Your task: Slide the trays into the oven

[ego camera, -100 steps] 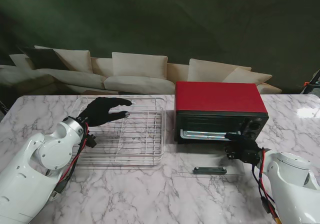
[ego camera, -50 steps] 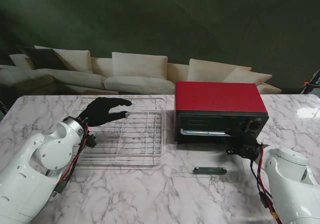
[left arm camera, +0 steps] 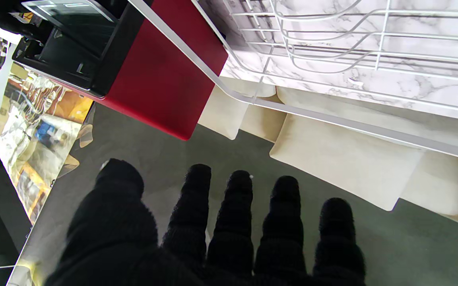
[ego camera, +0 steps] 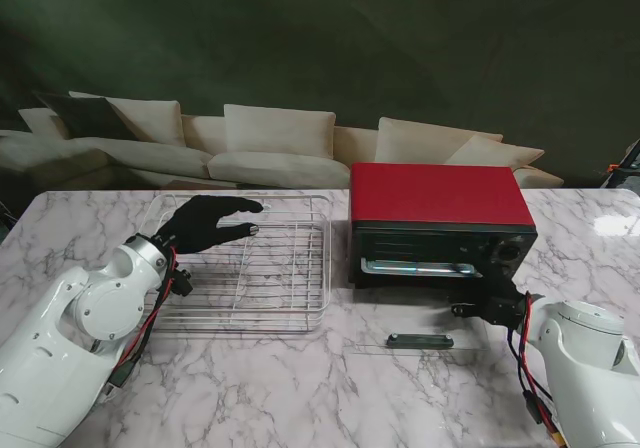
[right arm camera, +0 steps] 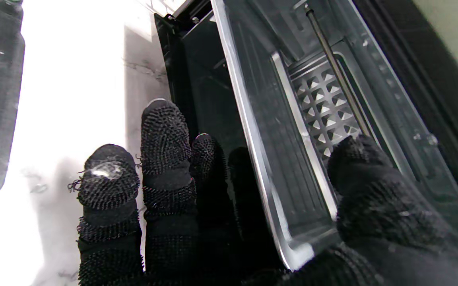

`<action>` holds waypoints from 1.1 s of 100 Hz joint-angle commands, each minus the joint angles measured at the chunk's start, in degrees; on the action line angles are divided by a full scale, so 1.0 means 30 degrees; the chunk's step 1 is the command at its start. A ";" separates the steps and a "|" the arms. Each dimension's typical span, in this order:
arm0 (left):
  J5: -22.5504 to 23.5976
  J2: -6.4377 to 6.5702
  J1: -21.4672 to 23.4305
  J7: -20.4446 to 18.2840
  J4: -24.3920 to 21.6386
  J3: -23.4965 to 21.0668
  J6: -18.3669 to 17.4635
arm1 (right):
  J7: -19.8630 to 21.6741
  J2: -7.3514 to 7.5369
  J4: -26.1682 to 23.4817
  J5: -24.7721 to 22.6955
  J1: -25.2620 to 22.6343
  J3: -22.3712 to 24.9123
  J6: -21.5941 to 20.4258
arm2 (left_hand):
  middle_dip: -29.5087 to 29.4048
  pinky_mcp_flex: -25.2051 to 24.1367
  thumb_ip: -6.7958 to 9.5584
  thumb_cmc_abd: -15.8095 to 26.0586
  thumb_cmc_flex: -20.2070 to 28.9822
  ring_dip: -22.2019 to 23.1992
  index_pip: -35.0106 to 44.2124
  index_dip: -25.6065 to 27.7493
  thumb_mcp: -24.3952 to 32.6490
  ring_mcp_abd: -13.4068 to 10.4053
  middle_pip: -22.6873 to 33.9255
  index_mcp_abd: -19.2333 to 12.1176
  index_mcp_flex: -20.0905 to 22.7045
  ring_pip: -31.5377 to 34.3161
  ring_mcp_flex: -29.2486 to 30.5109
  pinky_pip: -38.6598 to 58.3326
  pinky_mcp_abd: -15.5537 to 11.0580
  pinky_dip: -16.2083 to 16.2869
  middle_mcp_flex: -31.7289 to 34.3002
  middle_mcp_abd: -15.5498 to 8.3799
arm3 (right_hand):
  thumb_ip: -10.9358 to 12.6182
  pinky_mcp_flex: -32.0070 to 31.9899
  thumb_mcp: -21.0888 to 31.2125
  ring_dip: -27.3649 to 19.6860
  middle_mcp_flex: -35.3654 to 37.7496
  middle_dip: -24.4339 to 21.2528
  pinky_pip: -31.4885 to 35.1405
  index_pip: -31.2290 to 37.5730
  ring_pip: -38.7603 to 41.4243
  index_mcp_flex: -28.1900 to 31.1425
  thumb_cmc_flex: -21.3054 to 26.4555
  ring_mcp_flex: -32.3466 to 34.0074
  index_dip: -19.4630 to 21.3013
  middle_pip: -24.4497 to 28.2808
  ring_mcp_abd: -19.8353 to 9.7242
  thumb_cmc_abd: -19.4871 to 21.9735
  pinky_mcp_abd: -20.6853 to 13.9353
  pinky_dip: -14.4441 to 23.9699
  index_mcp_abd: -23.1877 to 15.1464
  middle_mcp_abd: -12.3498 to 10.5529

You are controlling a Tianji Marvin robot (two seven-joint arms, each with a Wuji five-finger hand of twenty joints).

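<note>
Left hand (ego camera: 205, 222): held open over the rack (ego camera: 262, 264).
Right hand (ego camera: 487, 308): closed on the tray (right arm camera: 288, 186) at the oven (ego camera: 440, 223).

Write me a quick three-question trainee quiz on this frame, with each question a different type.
1. True or false: the oven has its door shut.
2. The left hand hovers over which item? A) the wire rack B) the oven's red top C) the sofa
3. Which hand is at the metal tray in the oven's mouth?

Key:
1. False. The door lies open, flat on the table.
2. A.
3. The right hand. In the right wrist view, the thumb is on one side of the tray's rim and the fingers are on the other.
</note>
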 commanded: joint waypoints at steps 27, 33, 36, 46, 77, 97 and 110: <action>0.0056 -0.0019 0.0047 -0.0222 0.0079 0.0024 0.0030 | 0.0366 0.0250 -0.0957 -0.0486 -0.1192 0.0659 0.0351 | 0.0118 -0.0344 -0.0316 0.0818 0.0561 0.0130 0.0046 0.0140 -0.0522 0.0030 0.0110 0.0195 0.0397 0.0122 0.0398 -0.0557 0.0484 0.0400 0.0426 -0.0010 | 0.0313 -0.0219 -0.1684 0.0044 -0.0441 -0.0182 -0.0226 -0.0968 0.0274 -0.0141 -0.0786 -0.0293 0.0733 0.0183 0.0228 -0.0071 0.0077 0.0232 -0.0342 0.0243; 0.0054 -0.0020 0.0044 -0.0215 0.0085 0.0019 0.0019 | 0.0532 0.0306 -0.0992 -0.0599 -0.1261 0.0705 0.0440 | 0.0118 -0.0346 -0.0320 0.0826 0.0539 0.0127 0.0041 0.0138 -0.0533 0.0024 0.0109 0.0195 0.0385 0.0114 0.0382 -0.0560 0.0479 0.0397 0.0421 -0.0019 | 0.0300 -0.0263 -0.1851 0.0021 -0.0525 -0.0211 -0.0256 -0.1163 0.0211 -0.0199 -0.0954 -0.0393 0.0697 0.0116 0.0238 -0.0045 0.0057 0.0217 -0.0272 0.0267; 0.0055 -0.0021 0.0043 -0.0209 0.0089 0.0014 0.0010 | 0.0577 0.0324 -0.1000 -0.0636 -0.1295 0.0714 0.0441 | 0.0118 -0.0338 -0.0321 0.0814 0.0542 0.0129 0.0038 0.0136 -0.0535 0.0059 0.0108 0.0216 0.0382 0.0119 0.0396 -0.0558 0.0478 0.0397 0.0421 -0.0019 | 0.0270 -0.0343 -0.1989 0.0007 -0.0594 -0.0232 -0.0303 -0.1288 0.0161 -0.0252 -0.1166 -0.0488 0.0664 0.0063 0.0276 -0.0112 0.0046 0.0201 -0.0281 0.0303; 0.0055 -0.0022 0.0039 -0.0198 0.0099 0.0004 -0.0002 | 0.0811 0.0403 -0.1004 -0.0789 -0.1384 0.0733 0.0434 | 0.0116 -0.0356 -0.0322 0.0821 0.0534 0.0129 0.0032 0.0133 -0.0537 0.0053 0.0100 0.0217 0.0370 0.0116 0.0383 -0.0566 0.0483 0.0393 0.0400 0.0031 | 0.0218 -0.0571 -0.2219 -0.0011 -0.0794 -0.0334 -0.0454 -0.1997 0.0011 -0.0285 -0.1809 -0.0714 0.0485 -0.0194 0.0293 -0.0282 0.0019 0.0142 -0.0250 0.0297; 0.0042 -0.0032 0.0048 -0.0150 0.0113 0.0013 -0.0001 | 0.1236 0.0656 -0.1399 -0.1583 -0.1728 0.0865 0.0304 | 0.0119 -0.0453 -0.0326 0.0813 0.0526 0.0130 0.0034 0.0130 -0.0541 0.0039 0.0109 0.0239 0.0375 0.0115 0.0377 -0.0720 0.0480 0.0307 0.0427 0.0006 | 0.0129 -0.2585 -0.1611 -0.1081 -0.2116 -0.1701 -0.3205 -0.3818 -0.3465 -0.0998 -0.2673 -0.2737 0.0225 -0.2661 0.0500 -0.0024 0.0328 -0.1671 -0.0463 0.0109; 0.0033 -0.0038 0.0025 -0.0119 0.0159 0.0037 -0.0028 | 0.1211 0.0706 -0.1940 -0.1745 -0.2223 0.1288 0.0477 | 0.0120 -0.0428 -0.0328 0.0811 0.0518 0.0130 0.0031 0.0128 -0.0535 0.0057 0.0107 0.0249 0.0371 0.0109 0.0363 -0.0812 0.0459 0.0253 0.0412 0.0024 | 0.0187 -0.3040 -0.1800 -0.1894 -0.2643 -0.2833 -0.3774 -0.5203 -0.5602 -0.1482 -0.2636 -0.3322 -0.0478 -0.3886 0.0674 0.0353 0.0593 -0.2733 -0.0047 0.0262; 0.0020 -0.0040 0.0024 -0.0114 0.0171 0.0062 -0.0016 | 0.1241 0.0735 -0.2296 -0.1768 -0.2573 0.1619 0.0495 | 0.0119 -0.0410 -0.0332 0.0800 0.0490 0.0132 0.0035 0.0129 -0.0546 0.0032 0.0105 0.0226 0.0375 0.0114 0.0375 -0.0835 0.0467 0.0243 0.0413 -0.0014 | 0.0206 -0.2988 -0.1869 -0.2436 -0.2765 -0.3596 -0.3917 -0.6463 -0.6791 -0.1583 -0.2665 -0.3186 -0.1224 -0.4584 0.0782 0.0422 0.0584 -0.3287 0.0588 0.0613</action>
